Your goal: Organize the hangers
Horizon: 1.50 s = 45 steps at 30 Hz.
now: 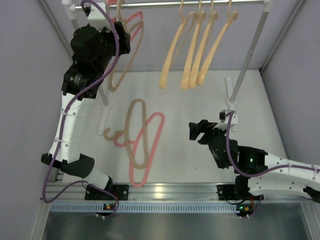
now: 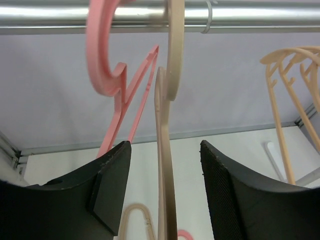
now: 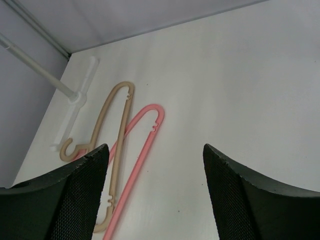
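I am looking over a white surface [image 3: 240, 90] boxed in by pale grey walls [image 1: 20, 75], with a metal rail [image 2: 50, 17] on white posts [image 1: 248, 60] running across the far side. My left gripper [image 2: 165, 145] is reaching up at the rail with its jaws released. The hanging beige hanger [image 2: 166, 200] is dangling between them, touching neither, and the hanging pink hanger [image 2: 97, 55] is just beside it. Four peach hangers [image 1: 192, 55] are hanging farther right. My right gripper [image 3: 155, 147] is hovering low, spread wide and empty. The loose beige hanger [image 3: 121, 84] and loose pink hanger [image 3: 150, 107] are lying crossed on the surface.
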Tool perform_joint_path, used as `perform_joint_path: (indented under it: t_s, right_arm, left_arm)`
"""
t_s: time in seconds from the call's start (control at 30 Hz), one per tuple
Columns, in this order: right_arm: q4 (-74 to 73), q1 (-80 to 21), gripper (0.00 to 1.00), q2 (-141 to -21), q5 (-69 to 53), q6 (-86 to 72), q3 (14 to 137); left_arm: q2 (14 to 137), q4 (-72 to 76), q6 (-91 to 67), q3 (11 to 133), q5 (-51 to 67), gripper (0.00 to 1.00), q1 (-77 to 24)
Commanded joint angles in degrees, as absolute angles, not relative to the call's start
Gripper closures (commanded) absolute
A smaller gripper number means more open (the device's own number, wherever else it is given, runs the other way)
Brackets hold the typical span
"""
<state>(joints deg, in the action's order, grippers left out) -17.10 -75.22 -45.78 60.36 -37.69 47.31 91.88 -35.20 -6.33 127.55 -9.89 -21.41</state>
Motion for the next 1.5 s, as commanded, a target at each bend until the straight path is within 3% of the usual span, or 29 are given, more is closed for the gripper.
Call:
perform_joint_path:
  t_s: [0.0, 0.4, 0.77, 1.13, 1.47]
  right_arm:
    - [-14.0, -75.2, 0.27, -45.4, 60.6, -38.4, 47.0]
    - [-14.1, -75.2, 0.27, -49.3, 57.0, -39.4, 47.1]
    - [-10.1, -75.4, 0.29, -72.6, 43.5, -37.7, 56.6]
    - [-3.1, -77.1, 0.33, -103.2, 32.2, -32.2, 74.8]
    - [-3.1, -76.6, 0.46, -118.0, 28.1, -30.7, 87.3]
  left_arm:
    - [86.0, -31.6, -8.2, 124.2, -11.7, 0.37, -21.4]
    - [63.6, -31.6, -16.4, 103.4, -22.1, 0.32, -21.5]
    - [45.4, -34.3, -25.0, 82.7, -30.1, 0.31, -21.4]
    - [40.8, -38.2, -26.2, 81.5, -28.7, 0.3, -21.4]
    - [39.7, -38.9, -26.2, 81.0, -26.5, 0.3, -21.4]
